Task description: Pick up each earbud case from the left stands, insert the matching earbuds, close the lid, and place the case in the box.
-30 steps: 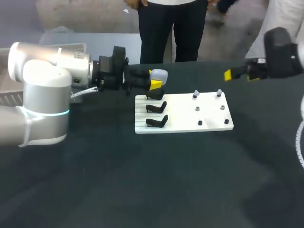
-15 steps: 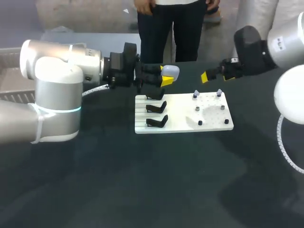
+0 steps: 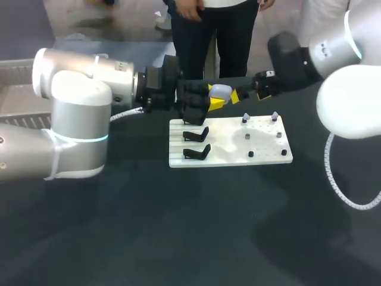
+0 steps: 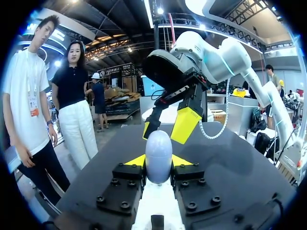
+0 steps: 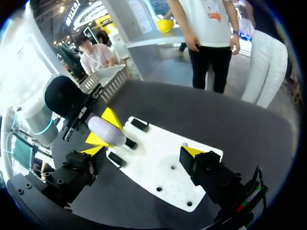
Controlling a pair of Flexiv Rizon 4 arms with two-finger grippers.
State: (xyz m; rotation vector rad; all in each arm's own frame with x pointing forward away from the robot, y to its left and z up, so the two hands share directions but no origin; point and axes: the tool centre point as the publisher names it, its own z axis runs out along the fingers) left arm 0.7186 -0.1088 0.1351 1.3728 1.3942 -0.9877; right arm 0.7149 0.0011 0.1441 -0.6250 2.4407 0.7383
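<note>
Left gripper (image 3: 214, 99): comes in from the left over the board's back left corner, its fingers clamped on the case from two sides.
Case (image 3: 221, 91): pale, egg-shaped, and it looks closed. It is held above the table, over the back stand and touching neither stand nor board. In the left wrist view the case (image 4: 158, 149) stands upright between the two yellow tips, its rounded top poking out past them.
Right gripper (image 3: 247, 95): comes in from the right, fingers spread apart and holding nothing. It is just beside the case, and I cannot tell whether its nearer tip touches. In its own wrist view the case (image 5: 106, 130) lies ahead of the open fingers, towards one of them.
Board (image 3: 229, 156): white, flat on the table (image 3: 178, 232), below both grippers.
Stands (image 3: 197, 134): three black ones in a column on the board's left half, the back one partly hidden by the left gripper.
Earbuds (image 3: 245, 118): small pieces on the board's right half, two columns of three, too small for detail.
Box (image 3: 15, 116): grey, at the far left behind the left arm, mostly hidden.
</note>
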